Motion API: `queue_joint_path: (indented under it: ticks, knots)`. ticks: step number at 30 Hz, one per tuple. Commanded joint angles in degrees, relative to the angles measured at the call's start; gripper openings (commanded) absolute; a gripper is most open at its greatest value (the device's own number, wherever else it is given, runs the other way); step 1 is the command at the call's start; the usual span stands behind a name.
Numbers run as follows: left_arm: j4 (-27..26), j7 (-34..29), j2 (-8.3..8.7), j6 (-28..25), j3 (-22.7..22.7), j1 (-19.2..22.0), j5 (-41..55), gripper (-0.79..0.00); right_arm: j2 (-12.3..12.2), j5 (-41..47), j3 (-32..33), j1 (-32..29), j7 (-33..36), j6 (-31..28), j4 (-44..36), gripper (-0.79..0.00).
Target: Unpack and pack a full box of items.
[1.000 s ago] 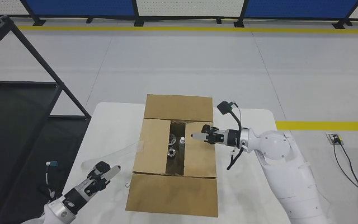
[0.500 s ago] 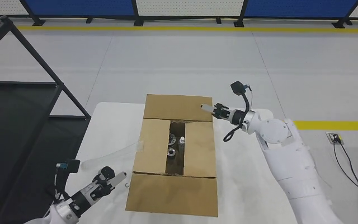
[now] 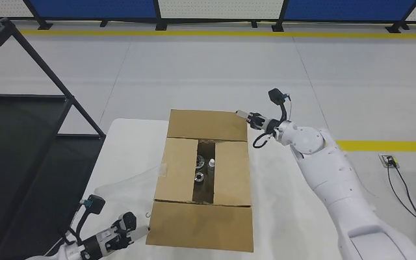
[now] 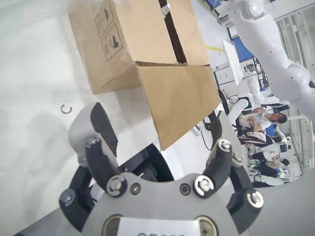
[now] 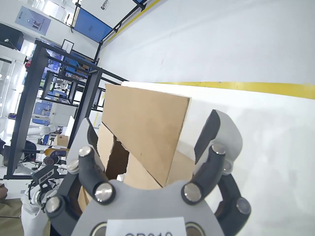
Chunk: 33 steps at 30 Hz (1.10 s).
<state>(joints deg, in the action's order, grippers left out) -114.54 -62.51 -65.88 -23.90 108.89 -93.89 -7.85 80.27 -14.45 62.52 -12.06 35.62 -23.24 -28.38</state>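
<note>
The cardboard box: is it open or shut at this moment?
Partly open. The cardboard box has its end flaps spread outward; its side flaps lie inward, leaving a gap where items show.

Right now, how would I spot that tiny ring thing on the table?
Start at the big cardboard box on the white table. Just off its near corner on the robot's left, a tiny ring lies flat by itself. It is thin, grey, and open like a letter C.
</note>
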Motion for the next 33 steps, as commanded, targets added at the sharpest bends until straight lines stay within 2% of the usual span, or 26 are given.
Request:
queue_joint_path:
  ticks: [1, 12, 23, 33]
  knots:
    - [0.32, -1.68, 0.29, -0.86, -0.36, -0.09, 0.35, 0.000, 0.66, 1.19, -0.54, 1.15, 0.79, -1.00, 3.04, 0.000]
    - [1.42, -6.70, 1.59, -2.74, -4.06, 0.14, 1.00, 0.000, 2.82, 8.49, -0.75, 5.00, 9.75, -8.72, 11.51, 0.000]
    - [0.26, -4.77, 2.42, -3.50, -6.86, -0.30, 2.28, 0.000, 1.95, 11.54, 0.90, 5.93, 13.17, -14.53, 12.80, 0.000]
    - [-2.06, 0.05, 2.97, -3.10, -7.03, -0.41, 6.19, 0.000, 0.58, 12.48, 1.97, 5.36, 15.96, -18.57, 9.85, 0.000]
